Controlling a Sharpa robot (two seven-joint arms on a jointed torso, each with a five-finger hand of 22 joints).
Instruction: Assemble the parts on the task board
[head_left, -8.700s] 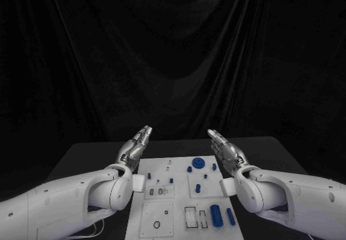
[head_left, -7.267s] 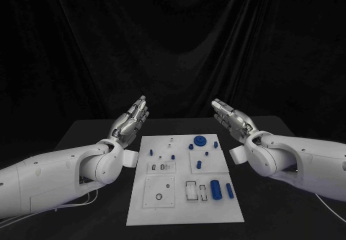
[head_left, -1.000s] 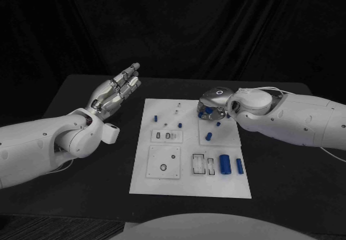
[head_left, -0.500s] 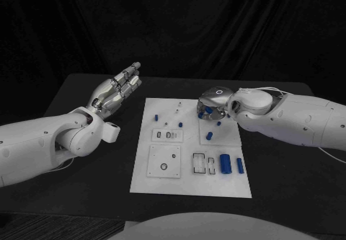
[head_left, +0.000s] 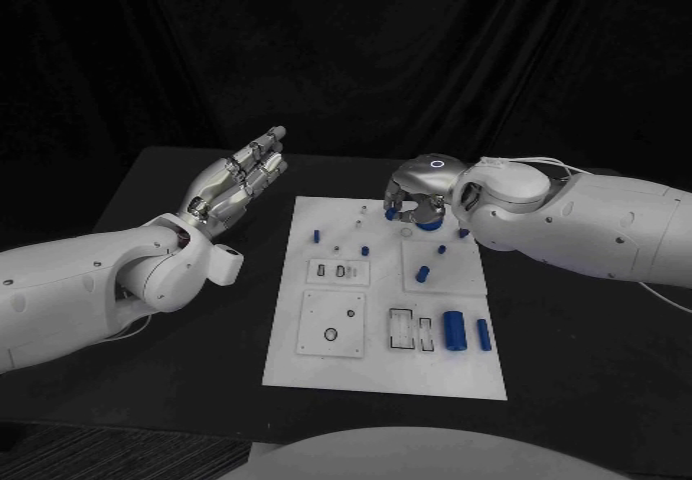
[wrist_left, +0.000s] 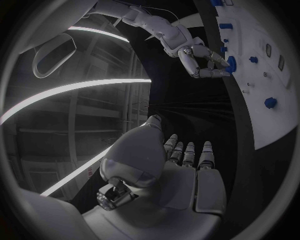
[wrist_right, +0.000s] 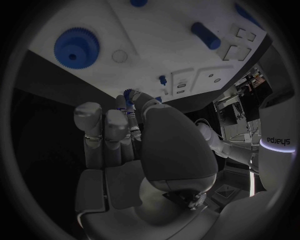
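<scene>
The white task board (head_left: 382, 372) lies in the middle of the black table. My right hand (head_left: 421, 196) hovers over its far right part, fingers curled, and pinches a small blue part (wrist_right: 128, 95) between thumb and fingertip. Below that hand a blue gear (wrist_right: 76, 49) lies flat on the board, partly hidden by the hand in the head view. A blue peg (head_left: 423, 272) and two blue cylinders (head_left: 453, 330) lie on the board's right side. My left hand (head_left: 238, 185) is raised beside the board's far left corner, fingers straight and apart, holding nothing.
Small blue pegs (head_left: 317, 236) stand on the board's far left part, near rectangular slots (head_left: 336, 270) and a square plate with a round hole (head_left: 329, 334). Bare black table (head_left: 159, 380) surrounds the board on every side.
My right hand has come down over the board's far right part, and a small blue part now shows at its fingertips. The left hand has moved a little.
</scene>
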